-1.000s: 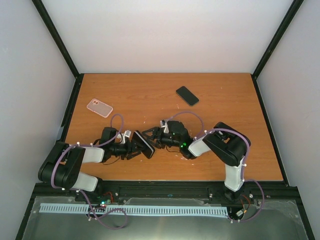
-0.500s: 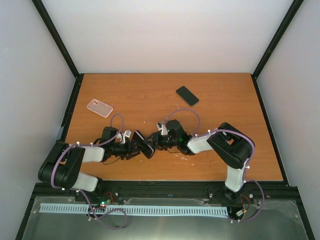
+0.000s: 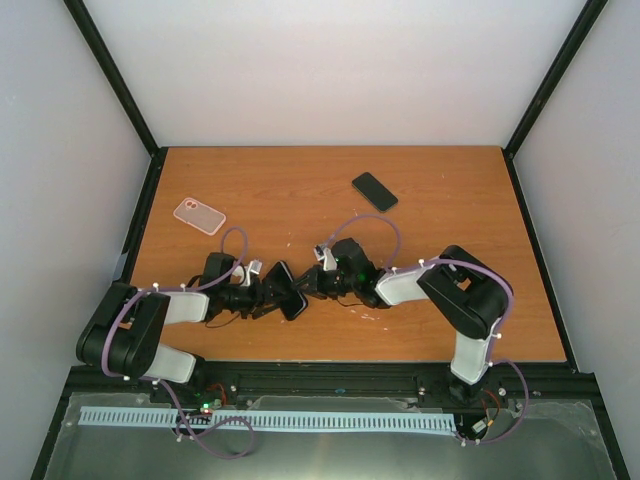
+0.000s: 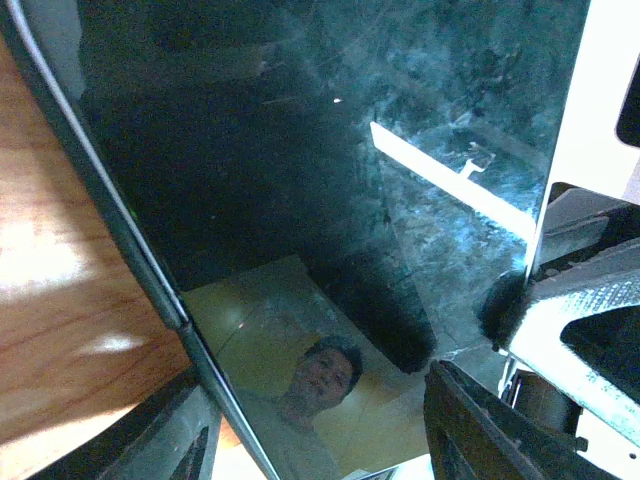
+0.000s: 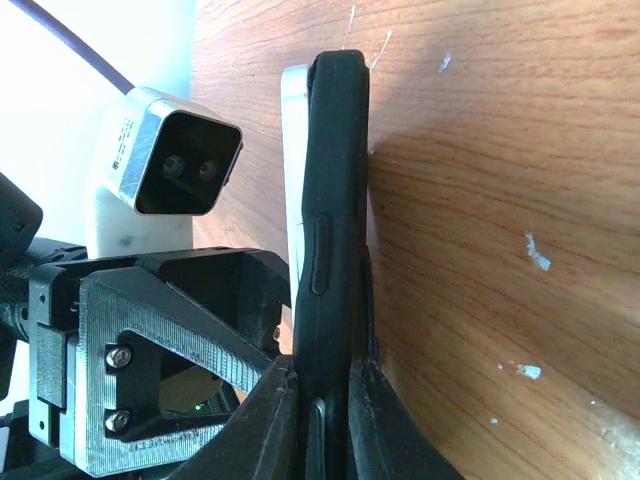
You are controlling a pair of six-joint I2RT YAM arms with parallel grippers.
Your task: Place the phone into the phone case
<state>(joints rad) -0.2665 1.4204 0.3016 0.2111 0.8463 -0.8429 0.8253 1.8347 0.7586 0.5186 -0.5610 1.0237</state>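
A glossy dark phone (image 4: pixel 300 200) fills the left wrist view, its grey edge running down the left. My left gripper (image 4: pixel 310 425) is part open at it, one finger (image 4: pixel 185 440) on each side. In the right wrist view a black phone case (image 5: pixel 335 200) stands on edge, a light strip of the phone (image 5: pixel 293 170) showing along its left face. My right gripper (image 5: pixel 322 385) is shut on the case's near edge. From above, both grippers meet at this black slab (image 3: pixel 285 290), left gripper (image 3: pixel 266 293), right gripper (image 3: pixel 304 287).
A flat black phone-shaped slab (image 3: pixel 375 190) lies at the back right of the wooden table (image 3: pixel 450 220). A pink case-like piece (image 3: pixel 200 215) lies at the left. Black frame posts edge the table. The left wrist's camera housing (image 5: pixel 170 165) sits close beside the case.
My right gripper has come down to the slab and shut on its edge. The left gripper has stayed part open and in place.
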